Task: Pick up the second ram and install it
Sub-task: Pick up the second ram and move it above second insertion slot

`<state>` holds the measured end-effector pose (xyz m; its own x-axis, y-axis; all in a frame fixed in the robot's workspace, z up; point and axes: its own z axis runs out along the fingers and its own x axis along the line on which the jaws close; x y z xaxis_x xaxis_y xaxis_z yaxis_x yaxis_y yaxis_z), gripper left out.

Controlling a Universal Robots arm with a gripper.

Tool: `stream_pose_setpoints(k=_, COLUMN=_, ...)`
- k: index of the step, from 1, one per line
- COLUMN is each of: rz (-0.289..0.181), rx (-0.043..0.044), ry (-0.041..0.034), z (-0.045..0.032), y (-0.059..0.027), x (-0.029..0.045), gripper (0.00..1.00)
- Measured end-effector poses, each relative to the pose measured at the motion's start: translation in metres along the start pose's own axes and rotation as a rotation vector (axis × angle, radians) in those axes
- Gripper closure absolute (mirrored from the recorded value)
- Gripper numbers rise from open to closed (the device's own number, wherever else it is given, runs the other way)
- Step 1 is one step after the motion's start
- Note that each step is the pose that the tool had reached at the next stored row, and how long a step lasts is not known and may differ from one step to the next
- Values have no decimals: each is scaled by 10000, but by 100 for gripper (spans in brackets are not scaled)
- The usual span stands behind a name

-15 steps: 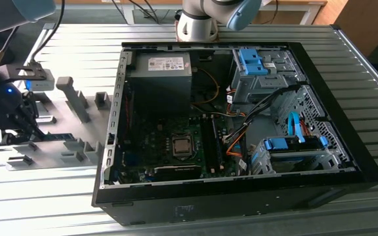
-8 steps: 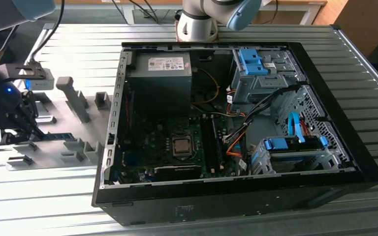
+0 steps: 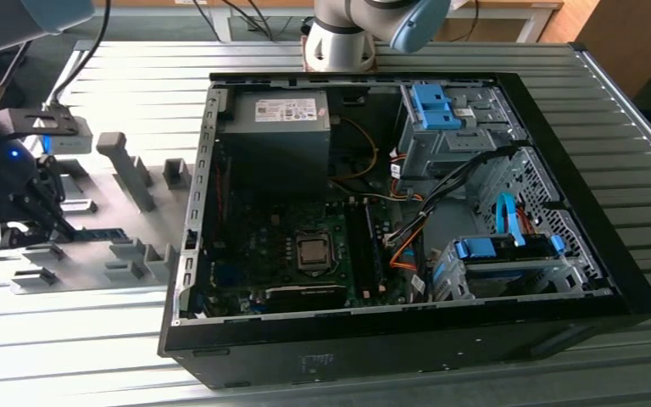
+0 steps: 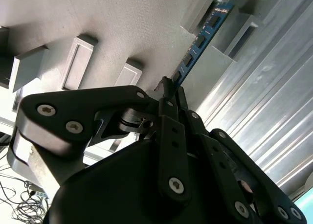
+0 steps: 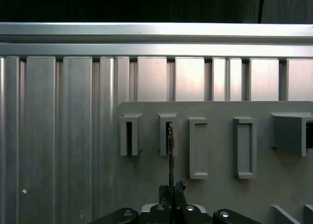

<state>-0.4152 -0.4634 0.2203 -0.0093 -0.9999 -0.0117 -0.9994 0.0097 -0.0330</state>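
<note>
The second ram point(image 4: 200, 38) is a slim blue-green stick with black chips. It is held on edge just above grey holder blocks point(image 4: 222, 18) on a grey plate point(image 3: 99, 263), on the exterior view's left. My gripper point(image 4: 172, 89) has its fingers pressed together on the near end of the stick. In the first wrist view the second ram point(image 5: 170, 155) shows edge-on, running from over a holder block point(image 5: 168, 133) down into the gripper point(image 5: 171, 189). In the exterior view the gripper point(image 3: 52, 222) hangs low over the plate, with the second ram point(image 3: 97, 231) beside it.
An open black computer case point(image 3: 575, 195) lies on the slatted metal table point(image 3: 65, 339), with long black memory slots point(image 3: 359, 246) beside the processor socket point(image 3: 312, 252). Cables and blue drive brackets point(image 3: 433, 106) fill its right side. Several other grey blocks point(image 3: 128, 170) stand on the plate.
</note>
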Motion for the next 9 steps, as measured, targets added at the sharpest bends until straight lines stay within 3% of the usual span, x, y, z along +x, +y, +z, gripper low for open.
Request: stream_pose_setpoints(k=9, rz=0, rx=-1, ry=1, z=-25, y=-1, x=-2, gripper=86)
